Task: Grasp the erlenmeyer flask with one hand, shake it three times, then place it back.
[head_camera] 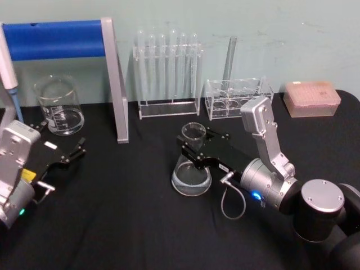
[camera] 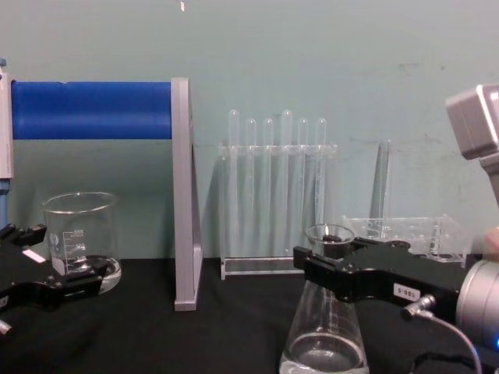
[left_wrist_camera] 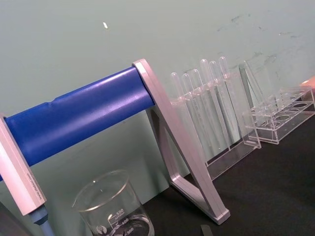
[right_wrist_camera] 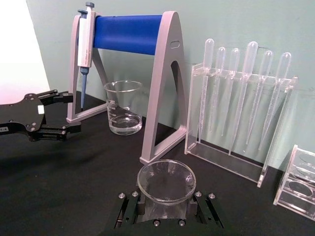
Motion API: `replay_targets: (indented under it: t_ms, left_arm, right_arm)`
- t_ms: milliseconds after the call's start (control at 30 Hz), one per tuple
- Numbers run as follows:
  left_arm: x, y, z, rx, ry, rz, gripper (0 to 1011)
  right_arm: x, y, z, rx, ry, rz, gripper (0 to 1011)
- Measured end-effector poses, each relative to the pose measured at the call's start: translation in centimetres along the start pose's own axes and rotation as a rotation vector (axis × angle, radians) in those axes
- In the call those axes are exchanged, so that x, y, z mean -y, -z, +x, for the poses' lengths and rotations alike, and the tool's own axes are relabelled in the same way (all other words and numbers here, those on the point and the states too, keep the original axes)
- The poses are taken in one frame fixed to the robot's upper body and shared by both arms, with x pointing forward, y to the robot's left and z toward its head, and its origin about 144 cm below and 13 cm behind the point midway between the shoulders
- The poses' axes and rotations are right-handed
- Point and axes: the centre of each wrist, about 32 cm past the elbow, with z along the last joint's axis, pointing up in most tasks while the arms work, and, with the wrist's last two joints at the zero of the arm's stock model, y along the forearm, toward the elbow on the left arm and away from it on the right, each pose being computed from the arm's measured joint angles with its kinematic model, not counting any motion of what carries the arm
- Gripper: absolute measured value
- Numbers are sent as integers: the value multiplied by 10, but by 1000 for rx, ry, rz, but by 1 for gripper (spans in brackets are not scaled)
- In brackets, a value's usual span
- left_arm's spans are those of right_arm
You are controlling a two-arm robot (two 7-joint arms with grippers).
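On the worktop (head_camera: 140, 225), near its middle: the erlenmeyer flask (head_camera: 191, 179) stands upright on its wide base, not lifted.
Flask, hidden: in the chest view one black finger crosses the neck, and the frame's lower edge cuts the base.
Flask, hard to make out: the graduation marks are too faint for me to read. A pale band low in the body may be a little clear liquid; I cannot tell.
Flask, look: clear glass cone with a narrow neck and a flared round rim. From my right wrist the mouth is an open ring.
My right tool (head_camera: 196, 140): reaches in from 4 o'clock of the flask. Its two fingers are closed against the neck from either side just under the rim, gripping the glass as far as I can see.
My left tool (right_wrist_camera: 75, 113): at 9 o'clock of the flask and well apart from it, fingers spread, holding nothing.
Beaker (head_camera: 59, 107): at 10 o'clock of the flask, just beyond my left tool; its foot is cut off in the left wrist view.
Pipette stand (head_camera: 115, 84): blue bar on grey legs, toward 11 o'clock; its left end is cut off in the head view.
Test tube rack (head_camera: 167, 73): at 12 o'clock, against the wall.
Low clear rack (head_camera: 239, 98): at 1 o'clock, partly behind my right arm.
Pink tip box (head_camera: 312, 98): at 2 o'clock, far corner.
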Motion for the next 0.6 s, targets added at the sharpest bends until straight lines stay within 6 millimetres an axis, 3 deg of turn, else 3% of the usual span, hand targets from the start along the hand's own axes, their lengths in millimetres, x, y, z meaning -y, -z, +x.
replay_targets:
  t_ms: [600]
  left_arm:
    - [0,0,0,0,0,0,1001]
  right_arm:
    - [1,0,-1,5,1,-3,450]
